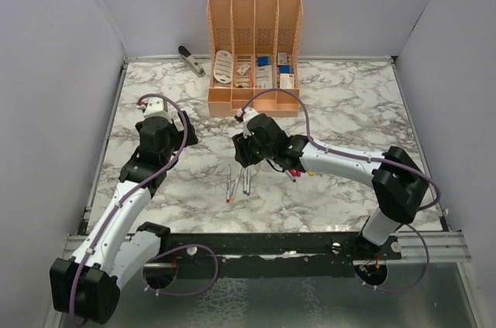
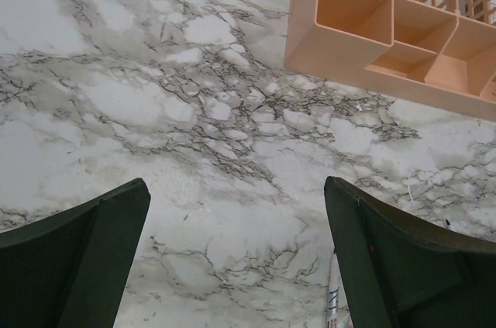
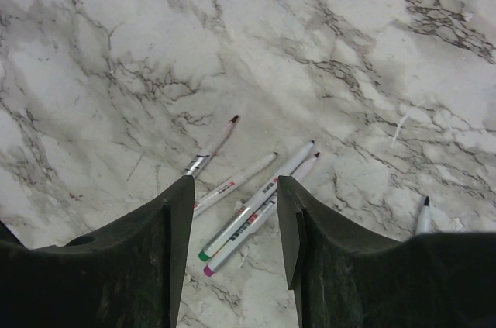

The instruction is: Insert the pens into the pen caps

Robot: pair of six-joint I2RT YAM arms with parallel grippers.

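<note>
**Item 1. Right gripper** [image 3: 234, 188]
- State: jaws about half apart, grasping nothing, poised over the marble table [image 3: 116, 49].
- Pens [image 3: 256, 202]: 4 lie flat in a loose fan on the marble, seen through the gap between the fingers.
  - Their tips point toward 1 o'clock in the wrist view.
  - 1 has a green rear end, 1 a magenta rear end, and 1 a dark red tip with a silver band.
- 1 more of the pens, dark-tipped, lies apart at 3 o'clock, partly hidden behind the finger.
- In the top view the fan sits at 6 o'clock of this gripper.
- Pen caps [image 1: 294, 175]: a red one and a yellow one lie at 4 o'clock, just beside the forearm. Others cannot be made out.

**Item 2. Left gripper** [image 2: 236, 184]
- State: released, jaws fully spread, only bare marble between the fingers.
- The end of 1 pen shows at 5 o'clock, beside the finger.
- Orange organiser [image 2: 349, 41]: at 1 o'clock.
- Stapler [image 1: 190, 60]: at 12 o'clock, by the rear wall.
</note>
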